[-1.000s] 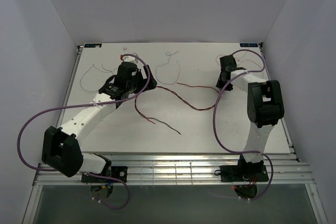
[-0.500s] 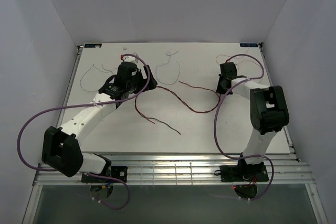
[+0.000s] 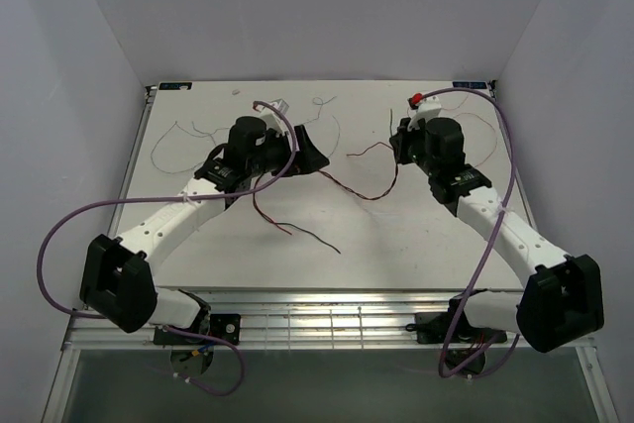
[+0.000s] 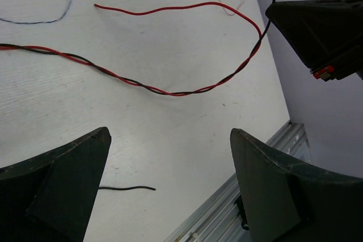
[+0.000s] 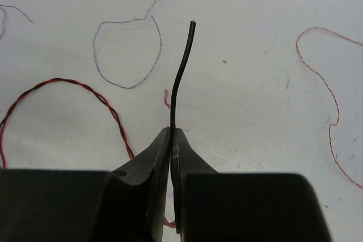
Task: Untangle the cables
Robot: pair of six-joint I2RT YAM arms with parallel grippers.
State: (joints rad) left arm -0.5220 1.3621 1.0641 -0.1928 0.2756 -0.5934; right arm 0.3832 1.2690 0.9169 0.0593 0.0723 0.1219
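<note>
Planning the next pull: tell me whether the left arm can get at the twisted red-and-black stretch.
Probably yes. The left claw hangs open, and the twisted red-and-black stretch lies ahead of it with nothing between. The right claw, shut on the black cable, sits off to the side.

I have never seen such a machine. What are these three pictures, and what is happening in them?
Two robot arms, left and right, stand at a white table. One picture looks down from above; the other two come from cameras on the wrists. Thin cables lie on the table: a red and black twisted pair and finer loose strands. The right gripper is shut on the black cable. The left gripper is open, holding nothing.
</note>
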